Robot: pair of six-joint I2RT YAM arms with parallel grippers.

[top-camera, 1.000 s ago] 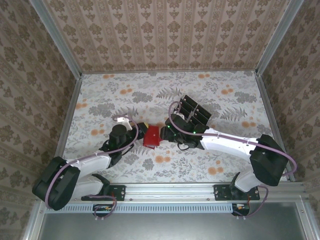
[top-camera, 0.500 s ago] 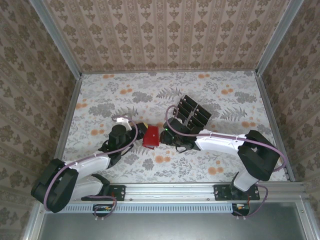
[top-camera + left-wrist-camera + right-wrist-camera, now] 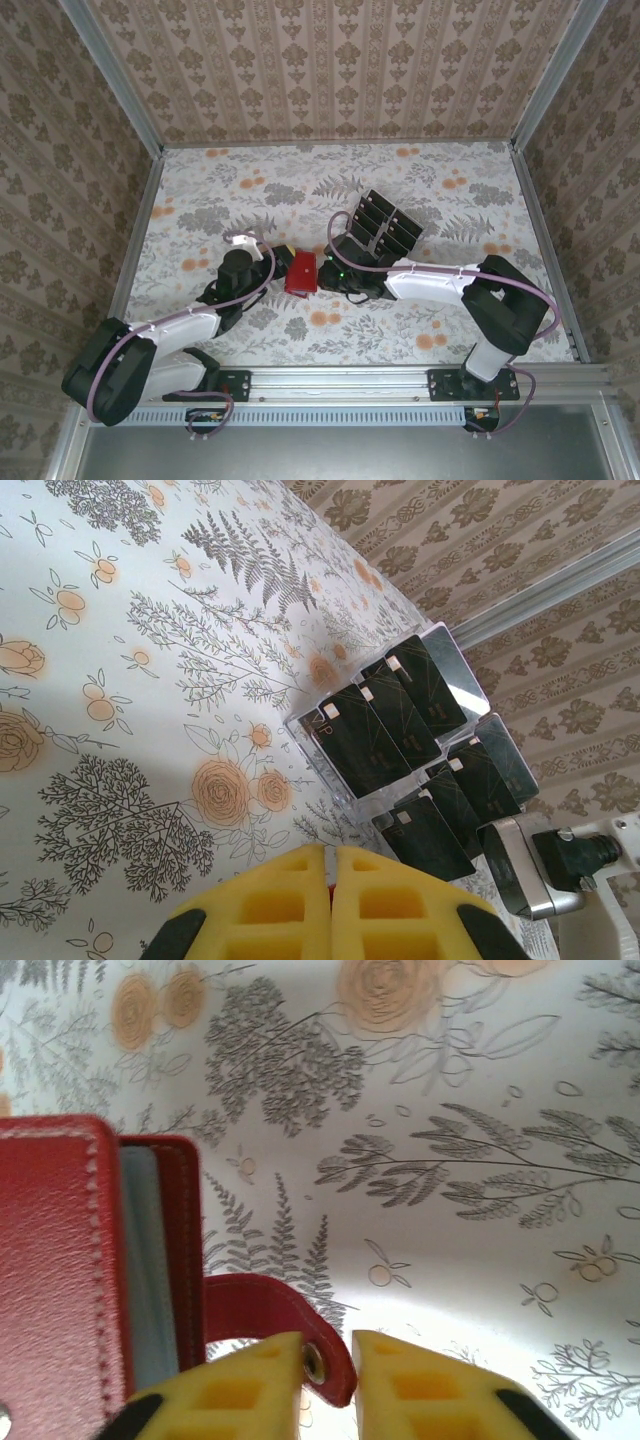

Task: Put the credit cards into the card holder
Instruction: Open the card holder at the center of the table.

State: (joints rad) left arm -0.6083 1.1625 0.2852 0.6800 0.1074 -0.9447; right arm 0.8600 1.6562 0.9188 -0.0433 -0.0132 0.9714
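Note:
The red card holder [image 3: 302, 271] is held up off the table between my two grippers. In the left wrist view my left gripper [image 3: 331, 865] has its yellow fingers pressed together on a thin red sliver of the holder's edge. My right gripper [image 3: 328, 1360] is closed around the holder's snap tab [image 3: 255, 1305], which curls up off the table, the metal snap [image 3: 314, 1362] against one finger. The holder [image 3: 55, 1260] is slightly ajar, showing greyish pockets [image 3: 150, 1280]. Several black credit cards [image 3: 365, 735] stand in a clear tiered rack [image 3: 378, 225] behind the right gripper.
The floral tablecloth [image 3: 250, 190] covers the table. Patterned walls and metal rails [image 3: 520, 200] close in the left, right and far sides. The clear rack [image 3: 300, 725] stands just beyond the left fingers, with a grey part of the right arm [image 3: 520, 870] beside it.
The right arm's elbow has swung left and its wrist has edged closer to the red holder. The left arm and the holder have stayed in place.

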